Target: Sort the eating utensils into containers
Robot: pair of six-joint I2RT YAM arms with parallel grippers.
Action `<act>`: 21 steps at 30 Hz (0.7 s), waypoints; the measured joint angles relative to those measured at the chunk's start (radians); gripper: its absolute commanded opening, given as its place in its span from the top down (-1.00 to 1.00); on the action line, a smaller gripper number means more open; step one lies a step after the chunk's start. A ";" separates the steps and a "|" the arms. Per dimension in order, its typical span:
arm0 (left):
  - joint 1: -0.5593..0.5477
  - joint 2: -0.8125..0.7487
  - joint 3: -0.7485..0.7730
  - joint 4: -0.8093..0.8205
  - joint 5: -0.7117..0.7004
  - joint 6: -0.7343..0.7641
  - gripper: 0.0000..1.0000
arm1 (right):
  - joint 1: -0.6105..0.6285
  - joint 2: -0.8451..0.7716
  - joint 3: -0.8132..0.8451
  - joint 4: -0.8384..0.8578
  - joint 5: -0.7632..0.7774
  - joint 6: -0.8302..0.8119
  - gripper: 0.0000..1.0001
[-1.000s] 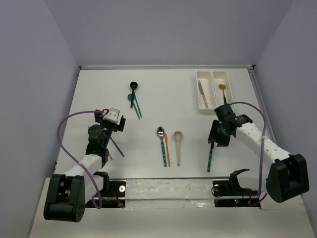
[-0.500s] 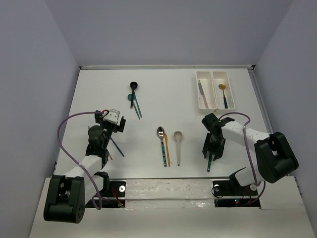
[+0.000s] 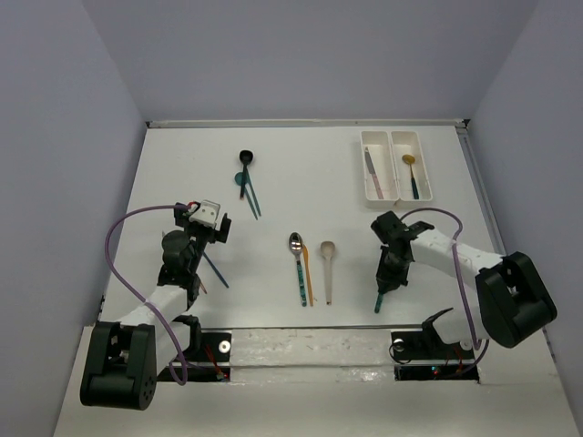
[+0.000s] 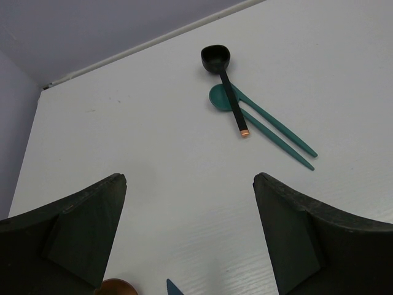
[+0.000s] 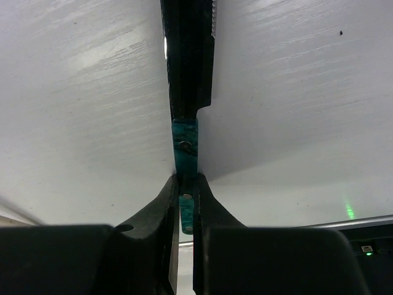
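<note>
Near the table's front edge — right claw pinches a teal-handled knife.

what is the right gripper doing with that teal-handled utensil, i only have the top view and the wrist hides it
Observer: In the right wrist view, the right gripper is shut on the teal handle of a knife. The knife's black blade is serrated along one edge.
Operator: ok and is the left gripper holding anything
Observer: No. The left wrist view shows the left gripper wide open and holding nothing.
Operator: anything near it i can't see
Observer: Yes. A copper spoon bowl and a blue utensil tip lie on the table at the bottom edge of that view.
</note>
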 measured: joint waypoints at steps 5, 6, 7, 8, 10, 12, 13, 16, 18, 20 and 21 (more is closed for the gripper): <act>0.000 0.000 0.000 0.000 0.000 0.000 -0.95 | 0.105 -0.065 0.005 -0.002 0.050 0.001 1.00; 0.000 0.000 0.000 0.000 0.000 0.000 -0.96 | 0.132 -0.088 0.016 -0.011 0.071 0.000 1.00; 0.000 0.000 0.000 0.000 0.000 0.000 -0.96 | 0.166 -0.115 0.032 -0.016 0.083 0.000 1.00; 0.000 0.000 0.000 0.001 0.000 0.000 -0.96 | 0.189 -0.135 0.054 -0.023 0.100 -0.003 1.00; 0.000 0.001 0.000 0.002 0.000 0.000 -0.96 | 0.239 -0.178 0.117 -0.019 0.121 -0.022 1.00; 0.000 0.006 0.000 0.003 0.001 0.000 -0.96 | 0.253 -0.201 0.183 -0.013 0.139 -0.050 1.00; 0.000 0.013 0.002 0.000 0.003 0.000 -0.94 | 0.254 -0.204 0.224 -0.012 0.163 -0.069 1.00; 0.000 0.032 0.035 -0.058 0.019 0.007 -0.93 | 0.237 -0.163 0.383 -0.023 0.241 -0.159 1.00; 0.000 0.041 0.072 -0.102 0.034 0.013 -0.94 | 0.201 -0.091 0.521 -0.016 0.275 -0.235 1.00; 0.000 0.042 0.122 -0.167 0.056 0.024 -0.96 | 0.119 0.066 0.747 -0.003 0.306 -0.343 1.00; 0.000 0.042 0.155 -0.201 0.071 0.029 -0.96 | 0.097 0.098 0.786 0.011 0.310 -0.366 1.00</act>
